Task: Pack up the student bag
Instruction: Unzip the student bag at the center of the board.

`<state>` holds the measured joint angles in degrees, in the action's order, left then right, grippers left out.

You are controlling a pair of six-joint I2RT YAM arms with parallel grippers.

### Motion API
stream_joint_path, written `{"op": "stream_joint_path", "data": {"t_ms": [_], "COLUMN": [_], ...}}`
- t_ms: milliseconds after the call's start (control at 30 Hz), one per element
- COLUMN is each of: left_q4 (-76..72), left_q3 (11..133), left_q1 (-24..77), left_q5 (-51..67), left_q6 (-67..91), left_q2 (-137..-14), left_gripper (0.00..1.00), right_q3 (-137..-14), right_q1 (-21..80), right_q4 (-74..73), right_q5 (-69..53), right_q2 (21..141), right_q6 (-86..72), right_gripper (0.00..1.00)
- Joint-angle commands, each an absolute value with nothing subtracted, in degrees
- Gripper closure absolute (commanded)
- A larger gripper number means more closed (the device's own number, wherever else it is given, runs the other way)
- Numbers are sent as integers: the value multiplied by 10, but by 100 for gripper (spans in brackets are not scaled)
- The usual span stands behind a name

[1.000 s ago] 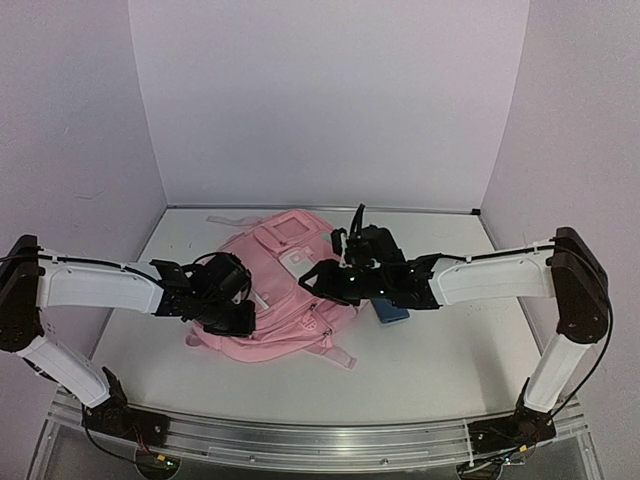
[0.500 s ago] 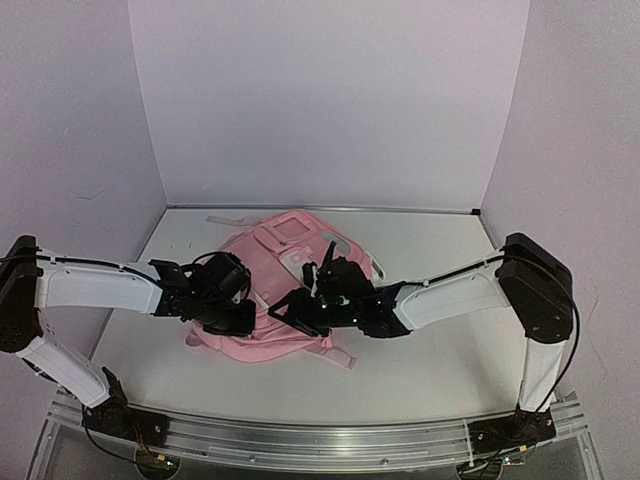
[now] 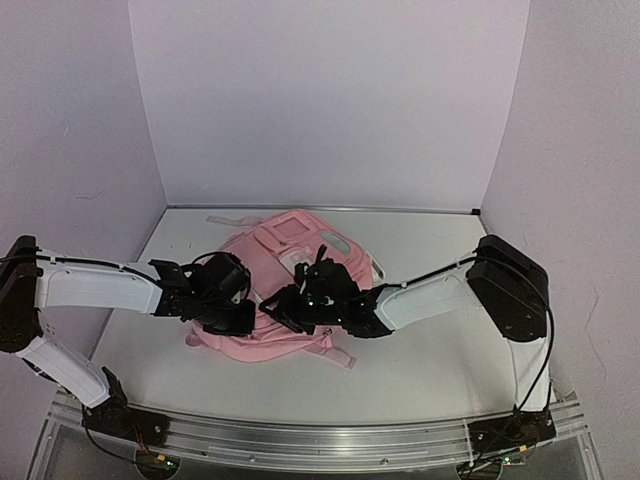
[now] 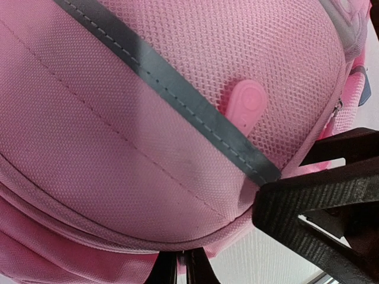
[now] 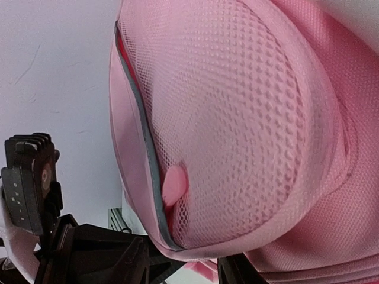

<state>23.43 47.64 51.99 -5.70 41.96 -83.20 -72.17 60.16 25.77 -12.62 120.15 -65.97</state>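
student bag point(image 3: 283, 238): pink woven cloth, matt, finely grained
mesh pocket point(image 5: 237, 118): open-weave pink netting, rough-textured
zip tape point(image 4: 177, 83): grey cloth strip, matt, stitched
zip pull point(image 4: 244, 109): smooth pink tab, looks rubbery, slight sheen
left gripper point(image 4: 182, 269): black, matt, plastic-looking
left arm point(image 3: 95, 288): smooth white shell
table point(image 3: 430, 360): white, smooth, matt
near rail point(image 3: 320, 440): bare metal, dull sheen

Top external: fixed above and behind the arm bases point(image 3: 110, 412), looking down and forward across the counter point(image 3: 420, 360). Both wrist views: close against the student bag point(image 4: 106, 154), from opposite sides, sharing its grey zip strip point(image 4: 177, 83) and pink pull tab point(image 4: 246, 106).
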Motion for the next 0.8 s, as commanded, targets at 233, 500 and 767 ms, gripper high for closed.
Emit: {"op": "stream_joint_path", "data": {"t_ms": [233,500,767], "left_q4": [296,351,432], "left_q3": [503,521,608], "left_q1": [503,398,312], "left_q5": [-136,-93,-72], "left_q6": [415,350,258], "left_q2": [-785,-763,-795], "left_gripper": [100,100,100], "right_q3": [-704,-645,-606], "right_q1": [601,579,553], "right_q4": [295,282,264], "right_q5": [-62,-47,-59], "right_q2": [1172,1110,1072], "right_q6": [-665,-644,-601], "right_gripper": [100,100,100]}}
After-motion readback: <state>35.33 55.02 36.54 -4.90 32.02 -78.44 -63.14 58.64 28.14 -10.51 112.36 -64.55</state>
